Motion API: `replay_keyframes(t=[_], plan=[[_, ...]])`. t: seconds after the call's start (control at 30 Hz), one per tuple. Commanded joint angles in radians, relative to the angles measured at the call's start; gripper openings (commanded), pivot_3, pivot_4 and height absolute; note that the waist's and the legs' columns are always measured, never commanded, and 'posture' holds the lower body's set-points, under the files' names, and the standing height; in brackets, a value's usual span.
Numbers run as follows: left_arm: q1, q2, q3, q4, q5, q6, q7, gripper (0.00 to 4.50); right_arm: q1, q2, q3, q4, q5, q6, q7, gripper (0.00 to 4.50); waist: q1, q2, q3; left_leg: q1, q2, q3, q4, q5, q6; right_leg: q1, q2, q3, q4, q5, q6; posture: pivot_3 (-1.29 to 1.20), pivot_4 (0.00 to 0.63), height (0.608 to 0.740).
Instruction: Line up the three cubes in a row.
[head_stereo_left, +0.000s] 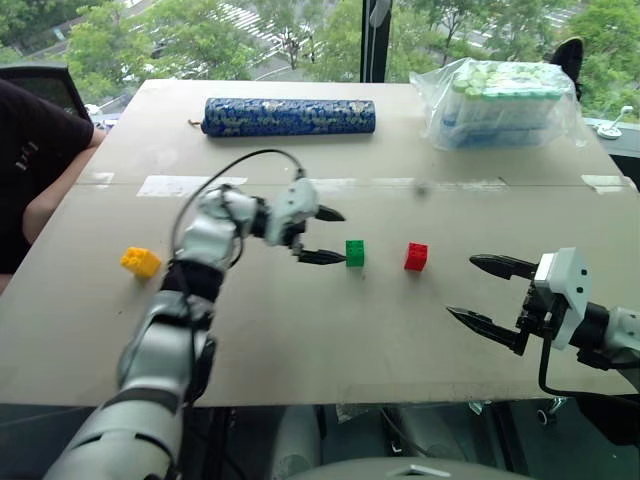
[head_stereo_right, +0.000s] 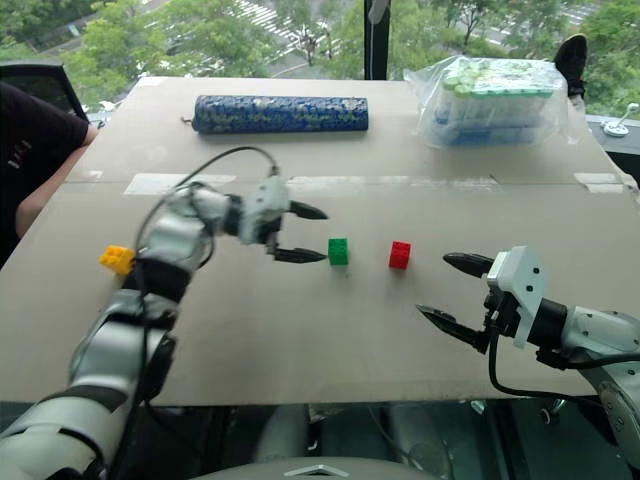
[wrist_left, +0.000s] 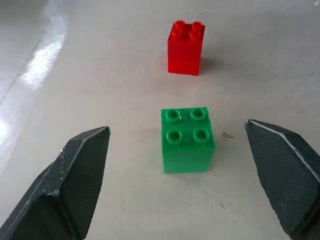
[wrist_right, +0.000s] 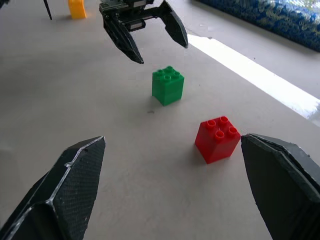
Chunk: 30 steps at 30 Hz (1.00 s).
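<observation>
The green cube (head_stereo_left: 355, 253) and the red cube (head_stereo_left: 416, 257) stand side by side on the tan table, a small gap between them. Far to the left sits the yellow cube (head_stereo_left: 140, 262), alone. My left gripper (head_stereo_left: 326, 236) is open, just left of the green cube and apart from it; the left wrist view shows the green cube (wrist_left: 187, 139) between and beyond its fingertips, with the red cube (wrist_left: 186, 48) behind. To the right of the red cube my right gripper (head_stereo_left: 484, 290) hangs open and holds nothing.
A blue patterned roll (head_stereo_left: 289, 116) lies at the table's far side, a plastic bag of packaged goods (head_stereo_left: 505, 104) at the far right. A person's arm in a dark sleeve (head_stereo_left: 35, 160) rests at the left edge.
</observation>
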Motion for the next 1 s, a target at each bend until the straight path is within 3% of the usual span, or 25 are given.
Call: replay_keyframes(t=[0.03,0.2,0.37,0.57,0.9,1.0], plan=[[0.174,0.081,0.218,-0.337,-0.120,0.278,0.195,4.44,-0.074,0.030,0.044,0.004,0.038,-0.019,0.022,4.47,0.000,0.000,0.000,0.000,0.000,0.000,0.000,0.000,0.000,0.000,0.000,0.000,0.000,0.000,0.000,0.00,0.150,0.740],[0.444,0.055,0.562,-0.608,-0.085,0.519,0.624,4.44,-0.190,0.077,0.141,0.076,0.029,-0.026,0.053,4.47,0.017,-0.001,0.000,0.000,-0.001,0.000,0.001,0.000,0.000,0.000,-0.003,-0.002,0.000,0.000,0.000,0.00,0.150,0.740],[0.596,0.130,0.693,-0.624,-0.113,0.625,0.673,4.44,-0.282,0.110,0.209,0.115,0.042,-0.013,0.084,4.47,0.036,-0.003,0.000,0.000,-0.002,-0.001,0.002,0.000,0.000,0.001,-0.004,-0.004,0.000,0.000,0.000,0.00,0.150,0.740],[0.604,0.242,0.665,-0.496,-0.107,0.630,0.667,4.44,-0.313,0.105,0.235,0.132,0.033,-0.014,0.108,4.47,0.046,-0.003,0.000,0.000,-0.002,-0.002,0.002,0.000,0.000,0.001,-0.004,-0.005,0.000,0.000,0.000,0.00,0.150,0.740],[0.384,0.346,0.422,-0.095,-0.030,0.463,0.606,4.44,-0.278,0.095,0.220,0.060,0.045,0.012,0.067,4.47,0.044,-0.004,0.000,-0.001,-0.002,-0.002,0.001,0.000,0.000,0.000,-0.004,-0.006,0.000,0.000,0.000,0.00,0.150,0.740],[0.365,0.359,0.379,-0.043,-0.028,0.436,0.558,3.69,-0.264,0.082,0.209,0.042,0.048,0.005,0.077,4.47,0.042,-0.004,0.000,-0.001,-0.001,-0.001,0.001,0.000,0.000,0.000,-0.004,-0.006,0.000,0.000,0.000,0.00,0.150,0.740]])
